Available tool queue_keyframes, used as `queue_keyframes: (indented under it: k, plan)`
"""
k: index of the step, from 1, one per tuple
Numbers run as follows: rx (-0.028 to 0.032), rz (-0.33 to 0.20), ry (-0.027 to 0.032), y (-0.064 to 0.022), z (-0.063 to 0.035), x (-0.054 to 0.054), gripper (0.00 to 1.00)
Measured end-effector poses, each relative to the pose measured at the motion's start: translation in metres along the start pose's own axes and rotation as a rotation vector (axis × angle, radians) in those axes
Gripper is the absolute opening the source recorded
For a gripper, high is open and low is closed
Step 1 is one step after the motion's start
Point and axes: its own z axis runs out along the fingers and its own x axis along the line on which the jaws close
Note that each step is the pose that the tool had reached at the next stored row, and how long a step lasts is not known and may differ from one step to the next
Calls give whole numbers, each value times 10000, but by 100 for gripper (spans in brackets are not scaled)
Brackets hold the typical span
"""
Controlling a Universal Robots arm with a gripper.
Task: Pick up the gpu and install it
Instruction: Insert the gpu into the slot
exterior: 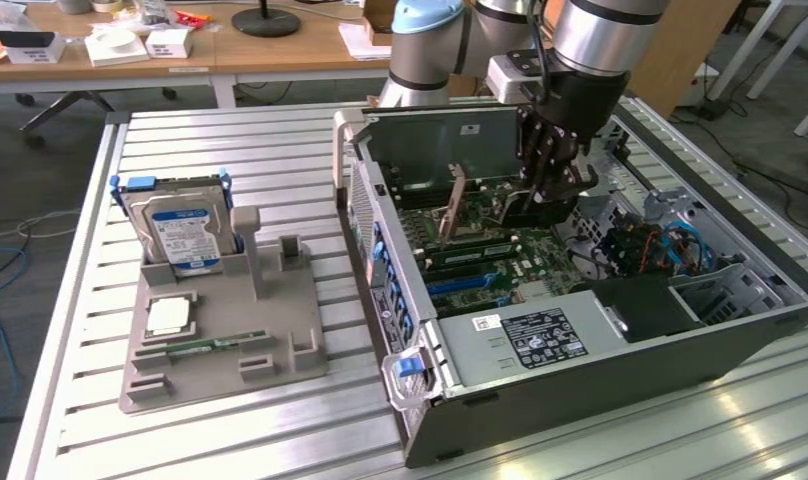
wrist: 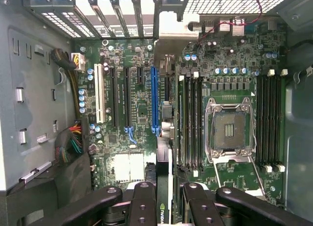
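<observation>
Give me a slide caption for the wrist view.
Gripper holds the gpu over the open case's motherboard, roughly in line with the blue slot.

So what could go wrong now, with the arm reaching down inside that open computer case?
The black end effector grips the thin dark gpu card edge-on above the green motherboard. If the card comes down slightly off the long blue slot, it could strike the neighbouring black slots instead of seating. The silver arm also sits close to the raised grey metal case panel, so a sideways shift might bump it.
</observation>
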Motion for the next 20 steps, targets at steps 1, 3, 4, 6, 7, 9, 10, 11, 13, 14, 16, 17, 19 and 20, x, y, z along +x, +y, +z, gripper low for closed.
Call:
queue_keyframes:
  k: [1,3,4,6,7,9,10,11,13,14,16,17,19,20]
  plan:
    - [0,1,0,0,0,0,26]
    - [0,0,0,0,0,0,26]
    - [0,1,0,0,0,0,26]
    - [1,3,0,6,0,0,26]
    - [1,2,-1,14,1,1,26]
    - [1,1,0,40,0,2,26]
    - [1,1,0,46,1,2,26]
    - [1,0,0,47,1,2,26]
    - [1,-1,0,47,1,2,26]
    - [1,0,0,47,1,2,26]
    - [1,0,0,47,1,2,26]
    - [1,0,0,48,1,2,26]
    - [2,2,-1,60,1,2,26]
    - [1,1,-1,65,1,3,26]
